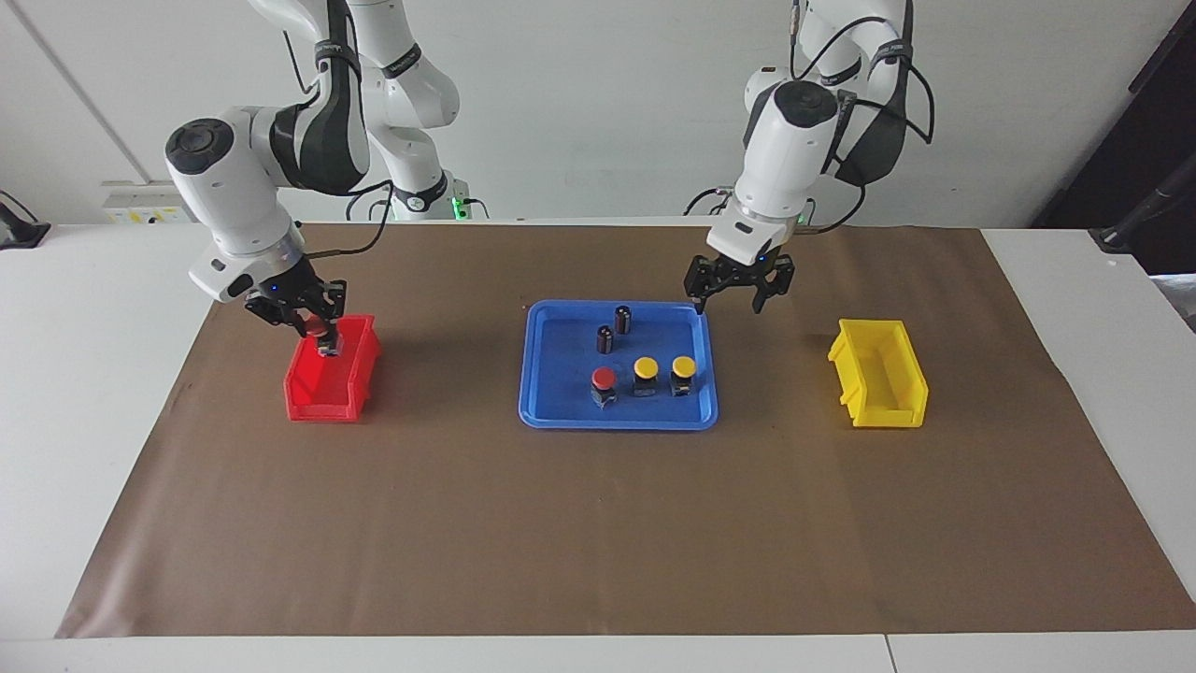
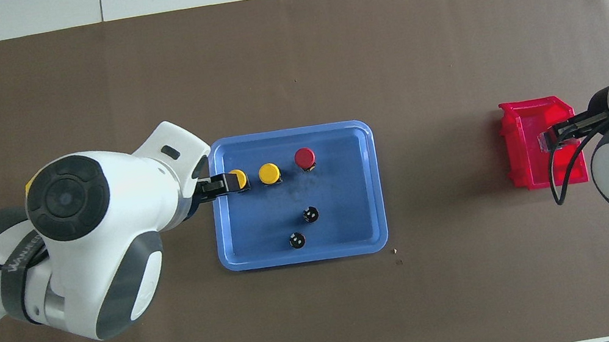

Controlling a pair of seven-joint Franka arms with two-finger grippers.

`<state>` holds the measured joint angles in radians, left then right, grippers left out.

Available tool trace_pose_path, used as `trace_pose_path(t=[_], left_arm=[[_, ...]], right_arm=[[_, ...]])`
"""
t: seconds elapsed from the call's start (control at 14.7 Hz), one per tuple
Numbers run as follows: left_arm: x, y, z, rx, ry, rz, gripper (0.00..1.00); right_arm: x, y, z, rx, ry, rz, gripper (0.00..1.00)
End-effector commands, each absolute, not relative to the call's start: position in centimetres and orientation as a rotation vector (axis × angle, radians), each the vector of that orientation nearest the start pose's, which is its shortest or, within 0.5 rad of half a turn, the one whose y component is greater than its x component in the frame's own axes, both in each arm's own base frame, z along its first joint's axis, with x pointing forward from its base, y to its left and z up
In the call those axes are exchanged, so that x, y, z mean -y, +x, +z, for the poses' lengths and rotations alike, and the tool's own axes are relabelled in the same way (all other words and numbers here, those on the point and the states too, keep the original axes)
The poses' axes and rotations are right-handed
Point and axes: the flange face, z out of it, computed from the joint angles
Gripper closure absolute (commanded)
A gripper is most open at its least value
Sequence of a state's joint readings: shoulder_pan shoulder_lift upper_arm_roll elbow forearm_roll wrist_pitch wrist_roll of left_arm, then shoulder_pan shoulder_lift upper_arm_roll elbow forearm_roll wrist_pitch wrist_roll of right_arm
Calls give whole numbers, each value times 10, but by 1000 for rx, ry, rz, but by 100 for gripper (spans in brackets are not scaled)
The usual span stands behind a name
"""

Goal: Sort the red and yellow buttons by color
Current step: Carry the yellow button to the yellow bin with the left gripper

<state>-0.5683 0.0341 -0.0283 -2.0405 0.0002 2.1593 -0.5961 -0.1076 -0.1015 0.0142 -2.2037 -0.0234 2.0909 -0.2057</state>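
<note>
The right gripper (image 1: 313, 322) hangs over the red plastic bin (image 1: 308, 393) at the right arm's end of the brown mat, its fingers clamped on a red domed push-button (image 1: 320, 329) on a small black base, not yet released. The left gripper (image 1: 738, 288) hovers over the edge of the blue plastic tray (image 1: 542, 374) at the left arm's end, fingers spread apart and empty. In the tray, a second red button (image 1: 604, 383) and two yellow buttons (image 1: 646, 374) (image 1: 684, 372) stand upright in a row; two dark cylinders with silvery tops (image 1: 614, 329) stand nearer the robots. The yellow plastic bin (image 1: 855, 374) sits at the left arm's end and appears empty.

The buttons look light and rigid. Their glossy domes would likely slip under the fingers, so the squared black base seems the better place to take hold, with the fingers on its flat sides. The yellow pair stand close together, so a finger may nudge the neighbour.
</note>
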Motion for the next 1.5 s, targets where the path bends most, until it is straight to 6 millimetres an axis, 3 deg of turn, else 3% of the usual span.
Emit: trace_pose_path(t=[0.0, 0.14, 0.48, 0.75, 0.82, 1.02, 1.16, 1.29, 1.36, 1.43], left_arm=[[339, 482, 391, 40, -3149, -139, 15], [342, 488, 386, 36, -3151, -145, 21], [342, 494, 367, 42, -3147, -140, 24], [344, 496, 358, 38, -3148, -142, 25], [344, 496, 358, 39, -3148, -140, 35], [343, 500, 361, 46, -3151, -150, 93], [342, 510, 377, 73, -3153, -150, 99], [340, 520, 412, 85, -3115, -69, 99], [335, 523, 434, 81, -3097, -33, 99], [321, 525, 451, 29, -3081, 7, 99]], right_arm=[[57, 486, 412, 204, -3154, -24, 77], [58, 483, 399, 195, -3154, -22, 77], [65, 469, 371, 187, -3154, -19, 77], [67, 467, 363, 181, -3158, -57, 77], [68, 466, 356, 181, -3156, -46, 77], [63, 464, 352, 179, -3155, -34, 74], [63, 464, 351, 174, -3155, -34, 68], [63, 464, 351, 174, -3155, -34, 67], [63, 464, 351, 171, -3155, -34, 64], [63, 464, 351, 171, -3155, -34, 54]])
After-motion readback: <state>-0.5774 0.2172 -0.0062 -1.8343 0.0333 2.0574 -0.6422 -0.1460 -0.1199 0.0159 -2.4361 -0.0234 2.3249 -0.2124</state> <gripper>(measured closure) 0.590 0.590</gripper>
